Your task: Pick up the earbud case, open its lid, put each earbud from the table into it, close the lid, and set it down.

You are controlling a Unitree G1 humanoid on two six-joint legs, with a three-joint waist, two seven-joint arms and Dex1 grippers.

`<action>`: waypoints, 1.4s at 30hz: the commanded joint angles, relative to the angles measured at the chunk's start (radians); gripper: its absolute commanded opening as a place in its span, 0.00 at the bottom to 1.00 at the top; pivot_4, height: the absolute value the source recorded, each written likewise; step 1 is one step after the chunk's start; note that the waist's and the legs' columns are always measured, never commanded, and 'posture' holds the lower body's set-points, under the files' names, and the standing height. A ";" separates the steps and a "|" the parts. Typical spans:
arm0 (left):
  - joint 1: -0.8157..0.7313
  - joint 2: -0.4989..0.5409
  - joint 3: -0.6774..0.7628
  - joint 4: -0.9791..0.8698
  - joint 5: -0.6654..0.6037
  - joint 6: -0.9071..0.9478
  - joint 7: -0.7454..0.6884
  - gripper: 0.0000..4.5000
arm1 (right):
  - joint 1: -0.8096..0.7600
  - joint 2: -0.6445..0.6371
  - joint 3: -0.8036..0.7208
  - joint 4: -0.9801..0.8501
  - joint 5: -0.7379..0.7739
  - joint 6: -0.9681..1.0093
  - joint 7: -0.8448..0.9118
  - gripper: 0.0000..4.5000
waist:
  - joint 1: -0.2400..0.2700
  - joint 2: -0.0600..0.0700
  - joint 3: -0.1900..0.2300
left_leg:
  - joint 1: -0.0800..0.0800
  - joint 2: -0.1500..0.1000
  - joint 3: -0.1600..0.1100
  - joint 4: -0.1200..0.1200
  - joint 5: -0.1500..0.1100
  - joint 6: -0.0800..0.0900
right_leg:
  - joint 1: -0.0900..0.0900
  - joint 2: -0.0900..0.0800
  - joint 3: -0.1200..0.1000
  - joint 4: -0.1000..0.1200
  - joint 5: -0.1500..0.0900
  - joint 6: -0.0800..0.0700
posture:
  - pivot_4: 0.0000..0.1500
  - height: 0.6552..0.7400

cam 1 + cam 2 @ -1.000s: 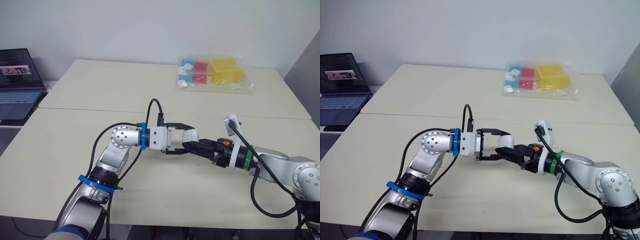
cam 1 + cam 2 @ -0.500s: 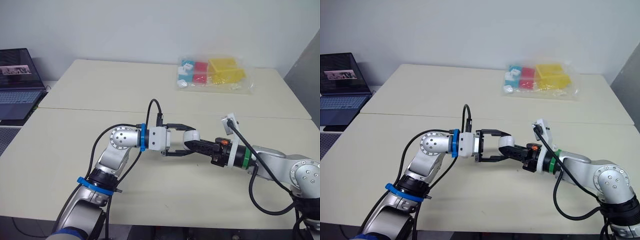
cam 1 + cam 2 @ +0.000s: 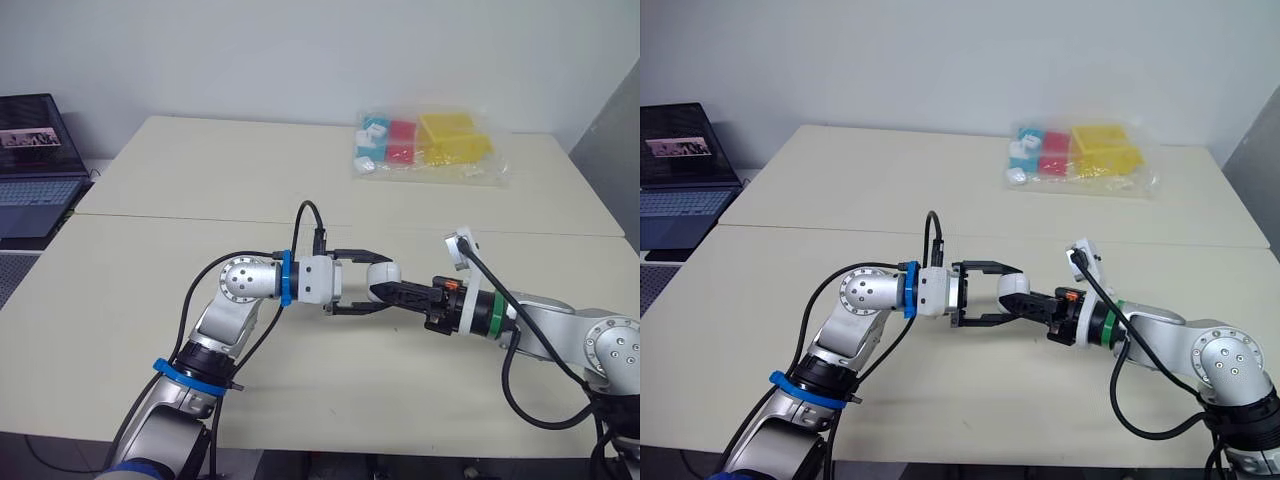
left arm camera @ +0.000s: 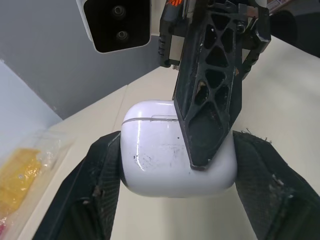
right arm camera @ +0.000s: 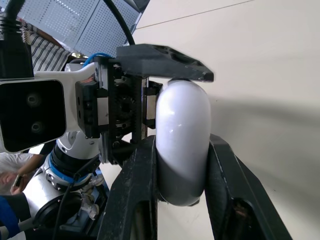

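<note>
- The earbud case [image 3: 383, 271] hangs in the air above the table [image 3: 180, 190]. It is well short of the bag of coloured blocks [image 3: 425, 148], on the robot's side of it, and is pinched from two directions at once.
- The left gripper [image 3: 371, 280] is closed on the case, with its pads [image 4: 102, 175] pressing the two narrow sides.
- The right gripper [image 3: 388, 290] is also closed on it, clamping the two broad faces. One of its fingers [image 4: 210, 100] lies flat across the front face.
- Risk: that right finger crosses the lid seam. With it there the lid looks pinned, and prying at it could lever the case out of the left pads.
- Risk: the shell is smooth and rounded, and both grips sit on curved surfaces. If one gripper lets go before the other is firm, or the arms pull slightly apart, the case could squirt out and fall to the table on the near side of the bag.
- Orientation: in the left wrist view the seam runs from pad to pad, and the lid end points away from the left wrist toward the right arm.
- Long axis: it seems to run roughly level from one left pad to the other, with the case thin-edge up in the right wrist view [image 5: 182, 135].
</note>
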 commanded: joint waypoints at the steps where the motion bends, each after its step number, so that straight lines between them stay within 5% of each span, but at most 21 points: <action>1: -0.014 0.014 0.014 -0.018 -0.024 0.031 -0.008 0.96 | -0.002 -0.021 -0.015 -0.031 0.037 -0.003 0.009 0.18 | -0.001 0.000 0.000 | 0.000 0.000 0.000 0.000 0.000 0.000 | 0.000 0.000 0.000 0.000 0.000 0.000 | 1.00 1.00; 6: -0.033 0.109 0.009 0.040 0.031 0.120 -0.042 1.00 | -0.016 -0.100 -0.022 -0.034 0.014 0.049 0.056 0.18 | -0.001 0.000 0.000 | 0.001 -0.001 0.000 0.000 0.000 0.000 | 0.000 0.002 0.000 0.002 0.000 0.000 | 1.00 1.00; 12: -0.009 0.179 -0.006 -0.088 -0.055 0.425 -0.098 1.00 | -0.091 -0.259 -0.014 -0.066 -0.215 0.159 0.255 0.18 | -0.004 0.002 0.002 | 0.000 0.000 0.000 0.000 0.000 0.000 | -0.002 0.002 0.000 0.002 -0.001 -0.001 | 1.00 1.00; 20: -0.056 0.156 -0.052 -0.284 -0.123 0.789 -0.047 1.00 | -0.266 -0.524 0.252 -0.221 -0.906 0.073 0.781 0.18 | -0.005 0.007 0.005 | 0.000 -0.001 -0.003 0.000 0.000 0.000 | -0.003 0.002 0.000 0.001 -0.001 -0.001 | 1.00 1.00; 28: -0.154 0.047 -0.113 -0.330 -0.073 0.915 0.095 1.00 | -0.339 -0.475 0.347 -0.197 -1.227 -0.032 0.973 0.18 | -0.016 0.006 0.005 | 0.000 -0.002 -0.002 0.000 0.000 0.000 | -0.004 0.002 0.000 0.002 -0.001 -0.001 | 1.00 1.00; 42: -0.176 0.038 -0.178 -0.308 -0.032 0.908 0.112 1.00 | -0.342 -0.372 0.338 -0.198 -1.394 -0.014 1.076 0.18 | -0.018 0.006 0.005 | 0.000 -0.002 -0.002 0.001 0.000 0.000 | -0.004 0.002 0.002 0.004 -0.001 -0.001 | 1.00 1.00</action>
